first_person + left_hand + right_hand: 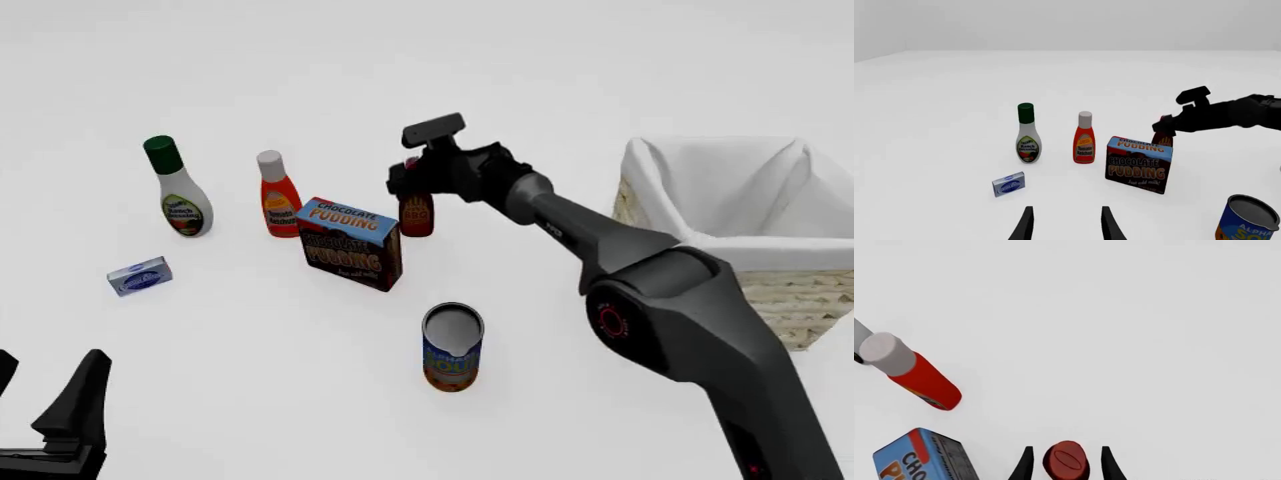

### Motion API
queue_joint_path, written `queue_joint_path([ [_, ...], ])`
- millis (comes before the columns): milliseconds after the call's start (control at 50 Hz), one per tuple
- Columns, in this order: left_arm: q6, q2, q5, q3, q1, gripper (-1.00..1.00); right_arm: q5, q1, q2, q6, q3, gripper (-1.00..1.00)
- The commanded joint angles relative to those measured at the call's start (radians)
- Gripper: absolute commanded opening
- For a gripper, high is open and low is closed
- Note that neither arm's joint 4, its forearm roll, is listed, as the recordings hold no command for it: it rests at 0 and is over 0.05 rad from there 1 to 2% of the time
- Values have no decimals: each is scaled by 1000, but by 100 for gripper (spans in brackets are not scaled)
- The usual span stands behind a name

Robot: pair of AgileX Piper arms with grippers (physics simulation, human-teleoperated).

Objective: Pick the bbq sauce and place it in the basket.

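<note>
The bbq sauce, a slim dark bottle with a red cap, stands upright just behind the pudding box. In the left wrist view it is half hidden by that box. My right gripper is open and reaches down over the bottle's top. In the right wrist view the red cap sits between the fingers with small gaps on both sides. The basket, wicker with white lining, stands at the right. My left gripper is open and empty at the near left, far from the bottle.
A ranch bottle with a green cap and a ketchup bottle with a white cap stand left of the sauce. A chocolate pudding box is in front of it, a soup can nearer, and a small blue box at the left.
</note>
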Motion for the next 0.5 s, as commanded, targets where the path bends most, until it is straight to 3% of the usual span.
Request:
queue_joint_path([
  [20, 0, 0, 0, 0, 0, 100, -11, -1, 14, 3, 11, 100],
  [140, 0, 0, 0, 0, 0, 100, -17, -6, 13, -1, 18, 100],
  [160, 0, 0, 0, 0, 0, 100, -21, -7, 11, -3, 20, -100],
  [500, 0, 0, 0, 0, 0, 100, -32, 3, -7, -5, 47, -100],
])
